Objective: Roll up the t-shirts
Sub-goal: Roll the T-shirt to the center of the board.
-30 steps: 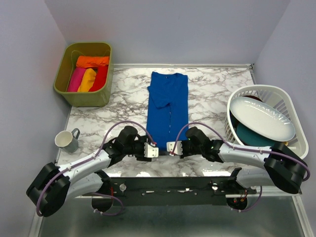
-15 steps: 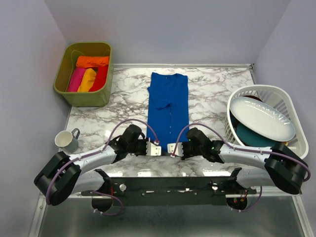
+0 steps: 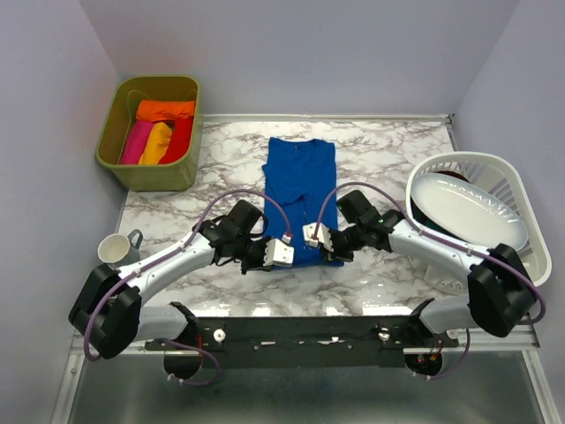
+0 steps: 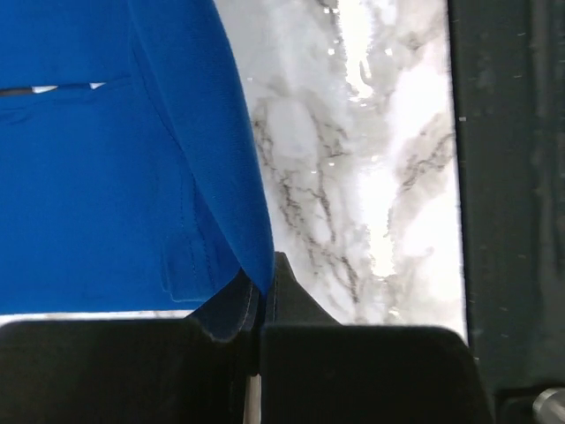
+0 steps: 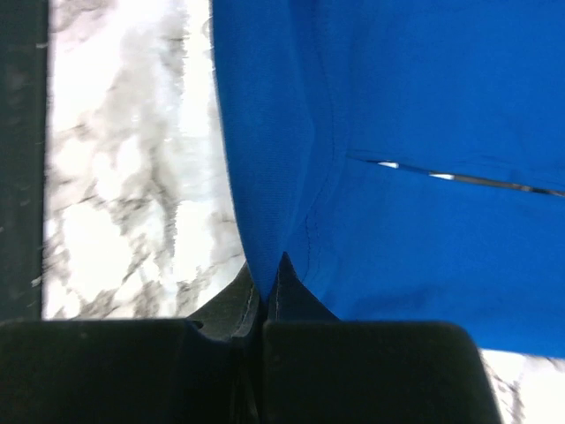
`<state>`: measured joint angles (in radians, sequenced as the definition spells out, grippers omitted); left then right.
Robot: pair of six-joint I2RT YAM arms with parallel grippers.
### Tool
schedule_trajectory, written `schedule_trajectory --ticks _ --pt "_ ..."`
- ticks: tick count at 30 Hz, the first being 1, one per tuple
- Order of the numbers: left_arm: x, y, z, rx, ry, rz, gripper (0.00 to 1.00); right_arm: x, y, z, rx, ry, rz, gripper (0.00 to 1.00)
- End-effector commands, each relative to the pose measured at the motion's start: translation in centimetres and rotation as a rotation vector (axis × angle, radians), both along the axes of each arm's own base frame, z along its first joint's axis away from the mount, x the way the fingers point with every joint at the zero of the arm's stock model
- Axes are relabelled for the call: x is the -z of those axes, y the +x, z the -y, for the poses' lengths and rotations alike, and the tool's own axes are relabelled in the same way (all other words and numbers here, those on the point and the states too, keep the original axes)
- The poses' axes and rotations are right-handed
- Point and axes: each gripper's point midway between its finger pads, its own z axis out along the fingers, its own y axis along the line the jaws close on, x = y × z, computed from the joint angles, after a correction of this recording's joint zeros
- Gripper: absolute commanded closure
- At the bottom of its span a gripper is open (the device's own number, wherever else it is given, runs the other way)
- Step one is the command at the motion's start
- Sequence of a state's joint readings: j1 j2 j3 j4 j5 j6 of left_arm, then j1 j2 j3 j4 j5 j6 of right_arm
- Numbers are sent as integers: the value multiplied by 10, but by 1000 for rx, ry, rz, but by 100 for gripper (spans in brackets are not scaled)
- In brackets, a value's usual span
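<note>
Blue t-shirt [image 3: 300,177] on marble table [image 3: 388,159], left tool [image 4: 263,278], right tool [image 5: 265,269], both pinching its hem

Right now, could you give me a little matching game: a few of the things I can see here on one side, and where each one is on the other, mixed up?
Things:
1. blue t-shirt
2. mug
3. white dish
4. orange t-shirt

Places:
A. in the white basket
B. in the olive bin
C. pinched by the left gripper and the right gripper
D. standing alone at the left side of the table

Pairs: 1-C, 2-D, 3-A, 4-B
</note>
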<state>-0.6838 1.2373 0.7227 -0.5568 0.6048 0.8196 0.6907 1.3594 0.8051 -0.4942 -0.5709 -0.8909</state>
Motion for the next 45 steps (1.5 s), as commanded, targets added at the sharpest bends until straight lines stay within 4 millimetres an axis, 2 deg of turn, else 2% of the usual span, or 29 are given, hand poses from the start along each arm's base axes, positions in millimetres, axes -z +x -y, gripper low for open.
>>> schedule_trajectory --ticks 1,4,5,6,8,12,14,16,17,18,20,23,24,29,30,34,37,38,43,44,45 --pt "-2 -35 -13 -2 55 -288 100 8 -52 20 -127 -68 -314 95" --pt "-5 -29 -11 -22 55 -362 100 7 -58 24 -152 -80 -389 95" --pt "0 -29 -11 -17 72 -398 100 12 -60 26 -152 -99 -430 95" --pt "-4 -22 -8 -16 65 -402 100 10 -63 28 -158 -107 -462 94" --pt "3 -21 -14 -12 102 -457 100 14 -63 30 -161 -115 -496 95" --pt "3 -10 -14 0 102 -503 100 21 -60 33 -155 -136 -534 94" --pt "7 -10 -17 5 118 -545 100 22 -53 32 -144 -134 -544 94" --pt "8 -6 -19 -3 120 -568 100 26 -54 34 -142 -148 -601 94" --pt "13 -6 -20 -5 132 -593 100 23 -45 31 -134 -140 -600 94" --pt "13 0 -20 -2 129 -588 100 23 -47 32 -129 -149 -634 94" --pt "19 1 -23 -14 147 -627 100 27 -37 31 -122 -156 -667 94" --pt "23 8 -24 -21 166 -639 100 34 -36 35 -119 -192 -745 94" --pt "26 12 -23 -23 172 -646 100 30 -32 34 -118 -201 -761 94" --pt "40 30 -25 -86 221 -683 100 39 -23 39 -113 -235 -868 94" --pt "48 31 -27 -93 241 -719 100 40 -23 40 -110 -248 -887 94" --pt "47 53 -23 -138 219 -756 100 45 -7 41 -73 -291 -918 93" --pt "50 59 -24 -143 233 -765 100 54 -3 47 -57 -342 -964 92" --pt "51 59 -25 -145 240 -770 100 54 4 46 -46 -338 -957 92" --pt "58 63 -36 -187 271 -744 90 65 11 46 33 -398 -1032 91" --pt "59 65 -40 -195 280 -713 81 68 12 45 48 -411 -1042 91" --pt "51 69 -41 -207 267 -663 78 69 17 43 62 -415 -1038 91"
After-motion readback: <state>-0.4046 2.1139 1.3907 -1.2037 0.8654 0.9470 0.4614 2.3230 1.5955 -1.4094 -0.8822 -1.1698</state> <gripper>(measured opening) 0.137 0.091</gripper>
